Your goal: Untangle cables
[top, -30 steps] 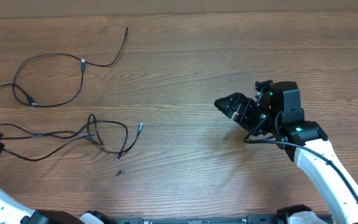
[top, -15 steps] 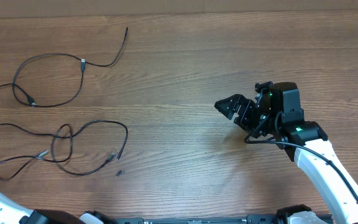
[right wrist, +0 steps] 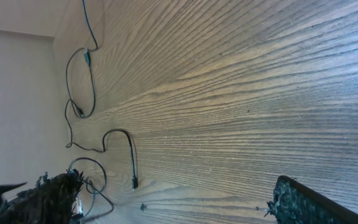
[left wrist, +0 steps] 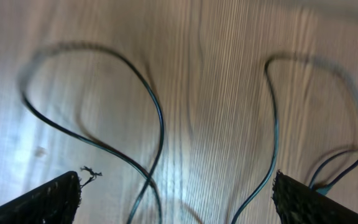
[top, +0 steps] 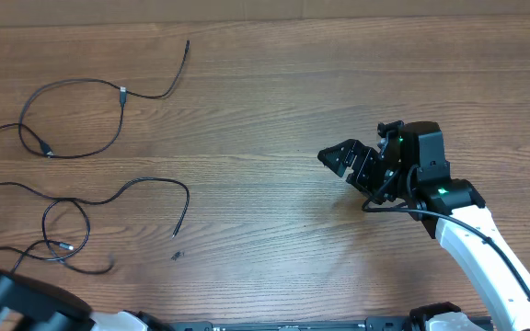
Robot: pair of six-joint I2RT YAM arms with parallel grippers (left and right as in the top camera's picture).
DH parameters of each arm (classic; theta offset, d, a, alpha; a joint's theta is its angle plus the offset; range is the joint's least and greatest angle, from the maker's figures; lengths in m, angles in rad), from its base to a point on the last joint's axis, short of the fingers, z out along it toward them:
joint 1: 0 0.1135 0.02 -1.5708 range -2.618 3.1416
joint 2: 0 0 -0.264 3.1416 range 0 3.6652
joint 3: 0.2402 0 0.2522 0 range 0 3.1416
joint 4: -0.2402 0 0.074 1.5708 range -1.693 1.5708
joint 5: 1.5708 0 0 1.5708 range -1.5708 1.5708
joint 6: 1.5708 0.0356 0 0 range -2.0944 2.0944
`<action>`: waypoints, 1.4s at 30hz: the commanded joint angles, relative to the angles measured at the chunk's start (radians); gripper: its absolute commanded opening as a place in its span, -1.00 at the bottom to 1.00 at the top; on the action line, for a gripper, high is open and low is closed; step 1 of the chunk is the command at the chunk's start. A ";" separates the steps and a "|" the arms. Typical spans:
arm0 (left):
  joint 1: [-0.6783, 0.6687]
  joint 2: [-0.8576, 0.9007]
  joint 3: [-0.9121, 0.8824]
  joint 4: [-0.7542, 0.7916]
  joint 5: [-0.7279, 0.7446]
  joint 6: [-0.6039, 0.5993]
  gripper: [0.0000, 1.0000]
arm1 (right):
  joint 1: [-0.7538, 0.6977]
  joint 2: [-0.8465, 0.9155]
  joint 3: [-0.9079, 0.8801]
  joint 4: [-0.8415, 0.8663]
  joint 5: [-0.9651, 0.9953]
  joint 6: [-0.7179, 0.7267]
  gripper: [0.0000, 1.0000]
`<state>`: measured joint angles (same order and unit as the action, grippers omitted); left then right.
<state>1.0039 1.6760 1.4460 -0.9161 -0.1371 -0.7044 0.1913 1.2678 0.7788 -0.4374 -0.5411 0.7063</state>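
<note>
Cables (top: 155, 179) lie as two separate strands; I judge only the loop (top: 63, 200) beneath my wide-open left gripper (left wrist: 176, 183) is left to undo, my right gripper (right wrist: 176, 186), also wide and empty, well apart.

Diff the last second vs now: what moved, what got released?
The left gripper dragged the lower cables leftward and toward the near edge, shifting their loop with it. It then opened and let go. The upper cable and the open right gripper stayed put.

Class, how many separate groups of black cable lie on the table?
2. The upper cable group loops at top left; the lower cable group lies bottom left. Both run off the left edge, so more may be hidden.
</note>
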 commanded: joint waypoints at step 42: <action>-1.497 -0.077 -0.002 -0.002 0.034 0.566 0.99 | -0.002 0.002 0.019 -0.037 0.081 -0.061 1.00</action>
<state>-0.4873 1.6272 1.4441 -0.9207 -0.0261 -0.0360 0.1913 1.2682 0.7788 -0.4751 -0.4782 0.6540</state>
